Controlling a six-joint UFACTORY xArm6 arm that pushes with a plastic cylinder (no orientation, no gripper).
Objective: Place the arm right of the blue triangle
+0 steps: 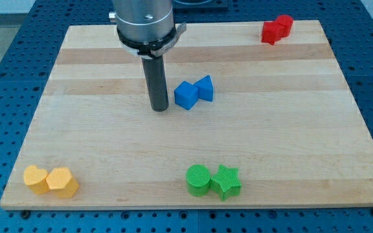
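So the blue triangle [205,88] sits a bit above the middle of the table, toward the top edge, touching a blue cube [186,95] on its left side. My tip [159,109] is down on the wood just left of that cube, near it but not touching, so it's on the wrong side of the pair. There are no jaws here, just a bare rod carrying nothing. Looks to me like the approach step: the next move probably needs a loop around the two blues, not through them, ending on the bare wood right of the triangle. Elsewhere: red blocks [276,28] in the top right corner, shapes hard to read; a green cylinder [198,179] and green star [226,181] at the bottom edge; a yellow heart [35,178] and yellow hexagon [61,181] bottom left. The arm's upper part is cut off.
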